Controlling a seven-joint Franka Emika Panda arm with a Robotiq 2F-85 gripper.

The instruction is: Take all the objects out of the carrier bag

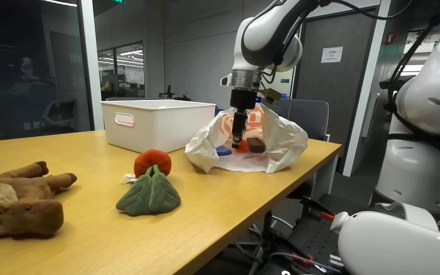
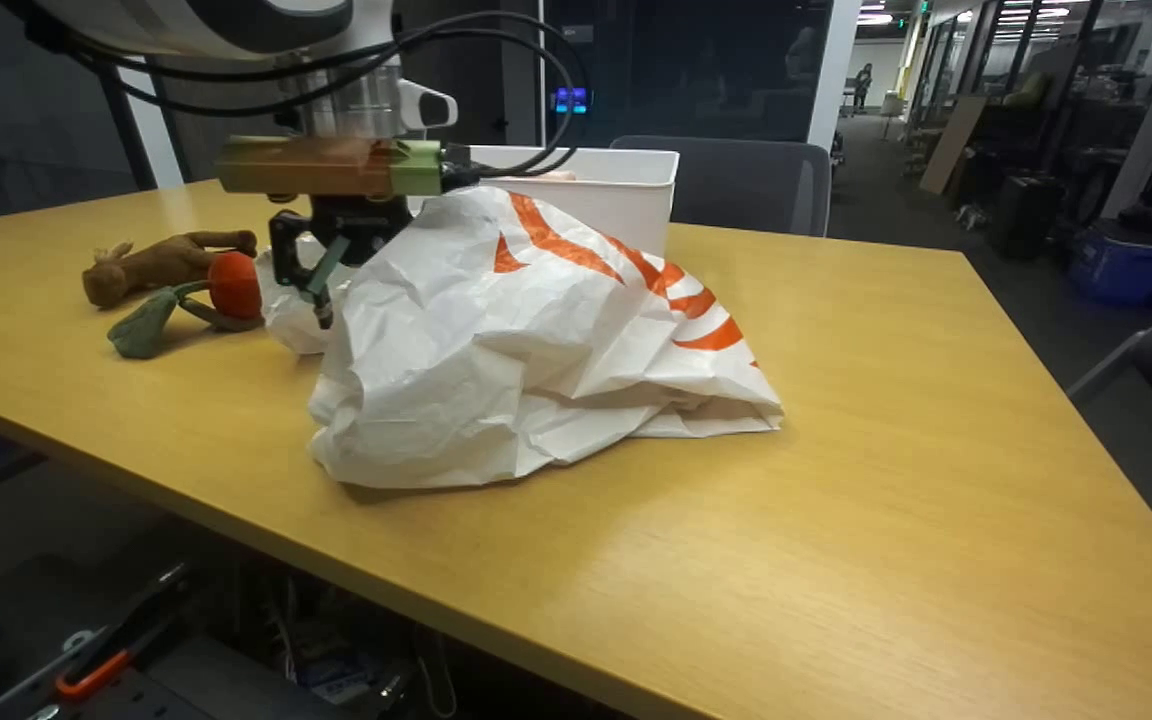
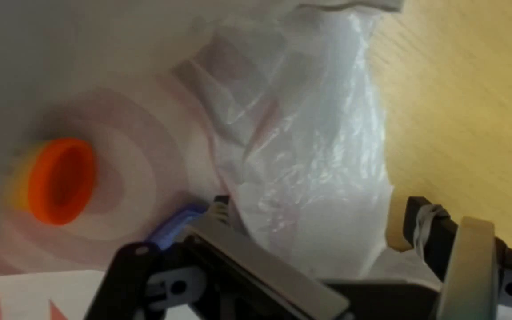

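I have the gripper (image 3: 320, 202) wide at the carrier bag (image 1: 287, 137), orange-and-yellow tub (image 3: 56, 182) inside; in an exterior view, a white bin (image 1: 183, 128) shares the wooden table (image 1: 212, 214) at the bag's nine o'clock, grey door (image 1: 334, 95) at two.

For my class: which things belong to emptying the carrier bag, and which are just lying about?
For the job:
carrier bag
inside it: orange piece, blue piece, brown block
pincer

Lying about, outside the bag:
white bin
brown plush animal
red-and-green plush toy
Whether the toys are bag contents, I cannot tell.
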